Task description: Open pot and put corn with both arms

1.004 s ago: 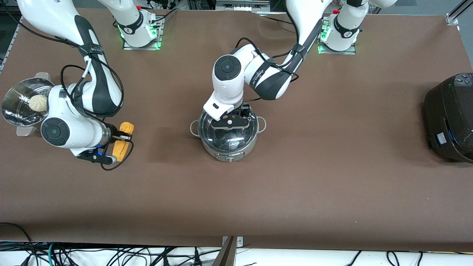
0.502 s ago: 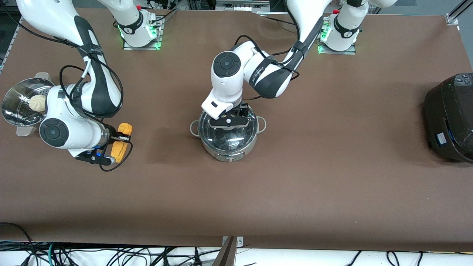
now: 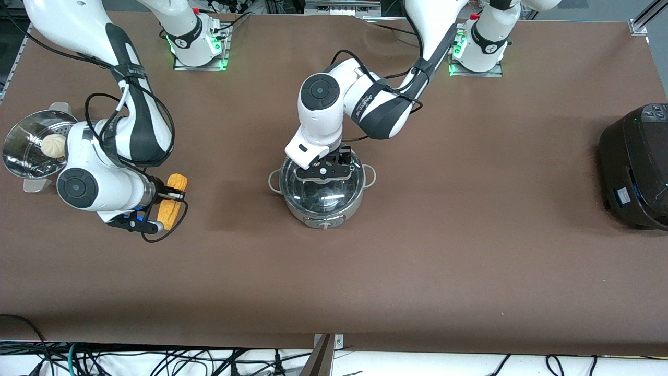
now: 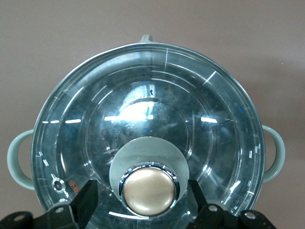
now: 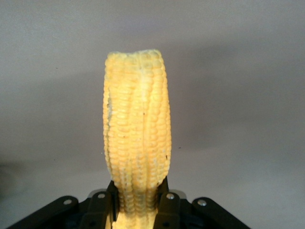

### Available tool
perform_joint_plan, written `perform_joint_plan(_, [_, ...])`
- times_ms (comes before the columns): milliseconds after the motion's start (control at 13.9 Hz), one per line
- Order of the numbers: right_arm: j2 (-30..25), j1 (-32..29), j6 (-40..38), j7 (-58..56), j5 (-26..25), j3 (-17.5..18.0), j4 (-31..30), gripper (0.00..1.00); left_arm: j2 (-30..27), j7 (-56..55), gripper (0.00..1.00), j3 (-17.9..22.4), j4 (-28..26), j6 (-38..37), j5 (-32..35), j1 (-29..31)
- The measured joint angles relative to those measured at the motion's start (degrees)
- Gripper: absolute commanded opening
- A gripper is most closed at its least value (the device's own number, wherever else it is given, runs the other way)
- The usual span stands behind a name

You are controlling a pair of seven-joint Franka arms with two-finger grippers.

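The steel pot (image 3: pixel 322 211) stands mid-table with its glass lid (image 3: pixel 319 194) on. My left gripper (image 3: pixel 324 172) is low over the lid. In the left wrist view it (image 4: pixel 142 188) is open, its fingers (image 4: pixel 88 200) on either side of the tan knob (image 4: pixel 147 191) with a gap on each side. The pot's grey loop handles (image 4: pixel 274 152) show at both sides. My right gripper (image 3: pixel 169 199) is shut on the yellow-orange corn (image 3: pixel 178 182) toward the right arm's end of the table. In the right wrist view the corn (image 5: pixel 137 124) sticks out from between the closed fingers (image 5: pixel 167 191).
A perforated steel steamer basket (image 3: pixel 18 156) with a pale bun (image 3: pixel 54 144) stands at the right arm's end, next to the right arm's wrist. A big black cooker (image 3: pixel 634 167) stands at the left arm's end. Brown table (image 3: pixel 469 250) around the pot.
My left gripper has shifted slightly over the lid toward the right arm's end. My right gripper has barely moved the corn. Both are nearly still over the last half second.
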Motion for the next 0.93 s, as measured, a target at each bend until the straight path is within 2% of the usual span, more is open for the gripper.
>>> perform_joint_plan(287, [0.1, 0.0, -0.1, 0.0, 0.0, 0.0, 0.0, 0.13, 0.2, -0.7, 0.83, 0.0, 0.0, 0.0, 0.0, 0.0])
perform_joint_plan(430, [0.1, 0.0, -0.1, 0.0, 0.0, 0.0, 0.0, 0.13, 0.4, -0.8, 0.72, 0.0, 0.0, 0.0, 0.0, 0.0])
perform_joint_plan(789, [0.1, 0.0, -0.2, 0.0, 0.0, 0.0, 0.0, 0.13, 0.5, -1.9, 0.65, 0.0, 0.1, 0.1, 0.0, -0.1])
perform_joint_plan(933, [0.1, 0.0, -0.2, 0.0, 0.0, 0.0, 0.0, 0.13, 0.5, -2.1, 0.54, 0.0, 0.2, 0.1, 0.0, -0.1])
